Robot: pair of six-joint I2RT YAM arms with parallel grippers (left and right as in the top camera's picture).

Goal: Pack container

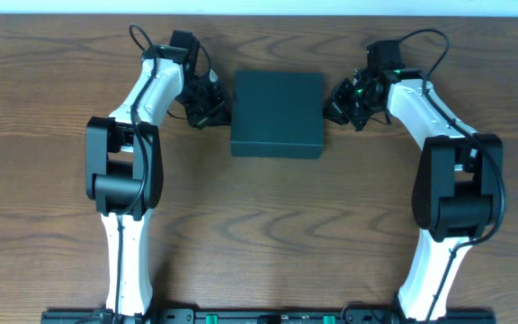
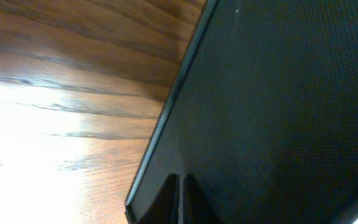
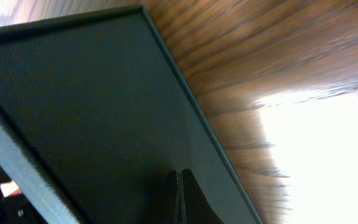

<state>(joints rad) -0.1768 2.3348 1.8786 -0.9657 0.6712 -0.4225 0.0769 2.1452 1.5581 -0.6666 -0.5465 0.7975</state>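
Two white-and-black arms flank the container [image 1: 277, 112], a dark teal-green square box lying with its lid down near the middle of the table's [image 1: 259, 243] far edge, away from the arm bases. From overhead, the left tool [image 1: 210, 112] sits just beside the box's left side and the right tool [image 1: 340, 102] just beside its right side. Both read there as dark clusters next to dark card, and that view does not show how their jaws stand. The wrist cameras supply it. The left tool [image 2: 179, 200] has its two fingers pressed together with only a hairline seam between them and nothing pinched, the tips seen against the box's matte, finely textured face, with bright glare on the wood grain alongside. The right tool [image 3: 179, 198] is likewise pressed together and holds nothing, its tips over the same textured surface. Whether either pair of tips touches the card or hovers just off it cannot be settled from these close, tilted views. Only the overhead view shows the box whole and its place on the table; only the wrist views show its thin edge line and woven-looking texture.
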